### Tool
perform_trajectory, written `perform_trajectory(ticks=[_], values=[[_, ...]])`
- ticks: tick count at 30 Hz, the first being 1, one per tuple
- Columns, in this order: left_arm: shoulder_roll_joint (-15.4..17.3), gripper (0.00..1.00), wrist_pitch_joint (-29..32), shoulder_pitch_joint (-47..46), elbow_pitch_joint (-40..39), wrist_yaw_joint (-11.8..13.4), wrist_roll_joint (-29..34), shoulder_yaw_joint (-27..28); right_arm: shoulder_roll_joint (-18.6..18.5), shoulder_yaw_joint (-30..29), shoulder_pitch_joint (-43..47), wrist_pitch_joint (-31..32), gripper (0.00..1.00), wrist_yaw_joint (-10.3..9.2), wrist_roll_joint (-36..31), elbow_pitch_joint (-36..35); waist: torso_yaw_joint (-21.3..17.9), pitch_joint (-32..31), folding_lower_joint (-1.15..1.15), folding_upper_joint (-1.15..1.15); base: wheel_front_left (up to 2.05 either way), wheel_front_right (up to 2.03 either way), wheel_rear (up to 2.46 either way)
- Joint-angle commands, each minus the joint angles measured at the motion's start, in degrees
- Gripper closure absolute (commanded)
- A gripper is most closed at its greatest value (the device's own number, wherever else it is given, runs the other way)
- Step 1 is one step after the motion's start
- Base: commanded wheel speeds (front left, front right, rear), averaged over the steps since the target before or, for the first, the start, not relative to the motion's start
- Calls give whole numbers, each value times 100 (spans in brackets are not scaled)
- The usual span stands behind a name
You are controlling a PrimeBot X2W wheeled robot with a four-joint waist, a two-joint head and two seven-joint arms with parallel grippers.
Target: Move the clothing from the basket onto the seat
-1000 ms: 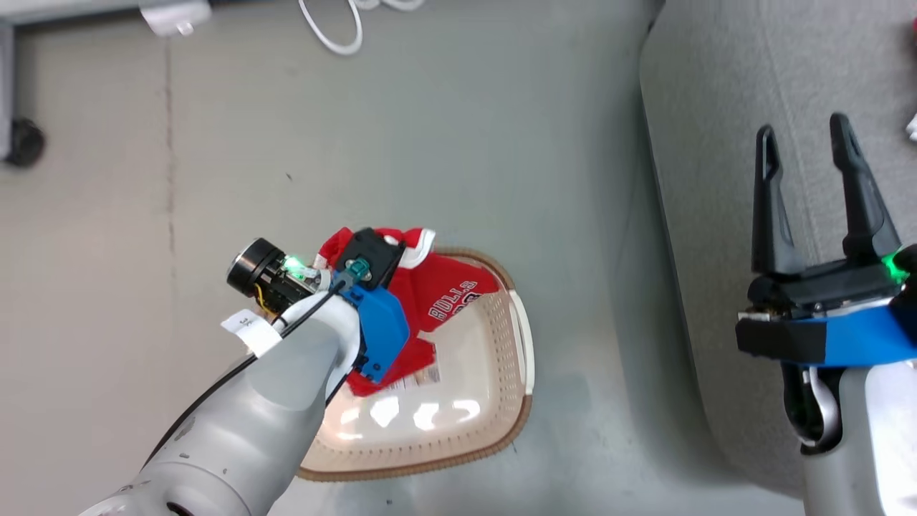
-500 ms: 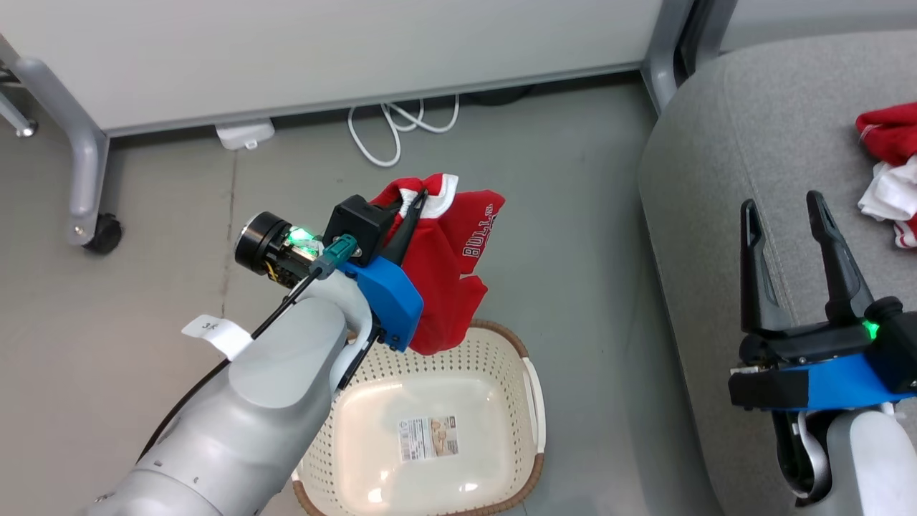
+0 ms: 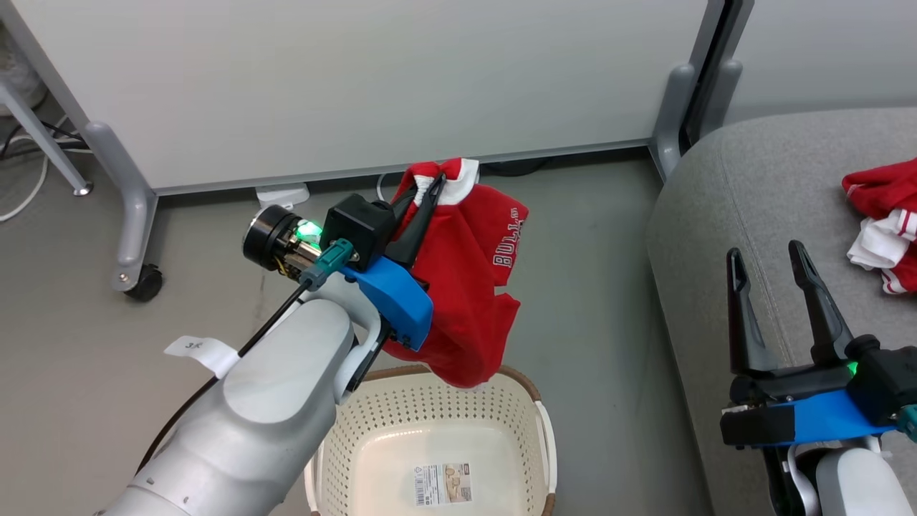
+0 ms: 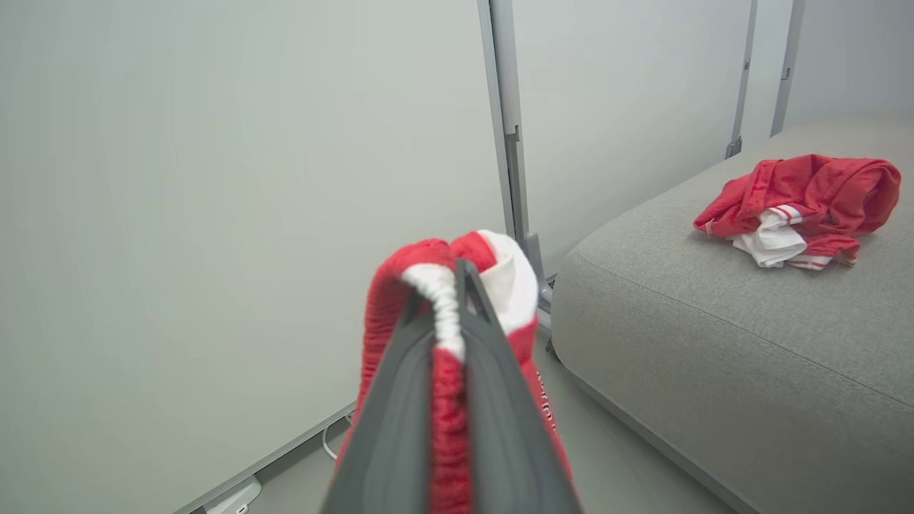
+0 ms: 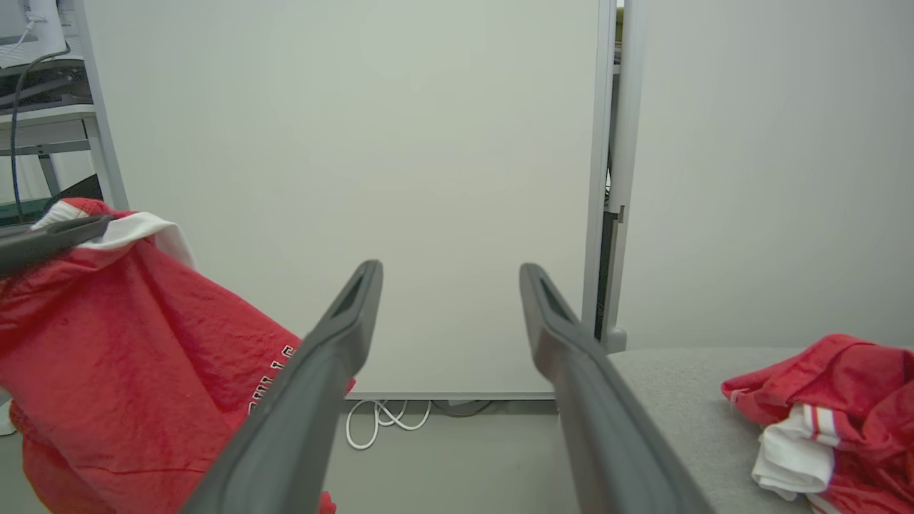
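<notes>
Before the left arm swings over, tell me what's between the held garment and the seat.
Nothing visible blocks it. The red garment, pinched in the left gripper, hangs above the basket; bare floor separates it from the seat. The open right gripper hovers over the seat's near edge, beside the likely path.

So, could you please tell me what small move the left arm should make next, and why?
Probably swing the left end effector sideways toward the seat: it is shut on the red garment, which hangs above the basket, while the other garment lies on the seat.
</notes>
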Motion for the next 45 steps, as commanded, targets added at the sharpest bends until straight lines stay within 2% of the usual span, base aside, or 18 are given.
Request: perform_trajectory(ticks=[1,15,29,35,45], values=[[38,100,-26,79,-88,40,22,37,24,9,117,-19,0,3,-9,27,54,-88,1,-1,0,0,0],[147,100,52,383,-597,123,-50,-37,62,113,322,-19,0,3,32,107,170,-385,1,-1,0,0,0],[247,100,145,415,-852,227,-86,-95,70,232,307,-19,0,3,38,85,208,-329,1,-1,0,0,0],[249,100,162,309,-942,254,-64,-121,21,628,126,-19,0,3,-41,155,243,-214,1,-1,0,0,0],[151,100,179,96,-981,256,-31,-180,-92,1956,-423,-19,0,3,-16,645,371,25,1,-1,0,0,0]])
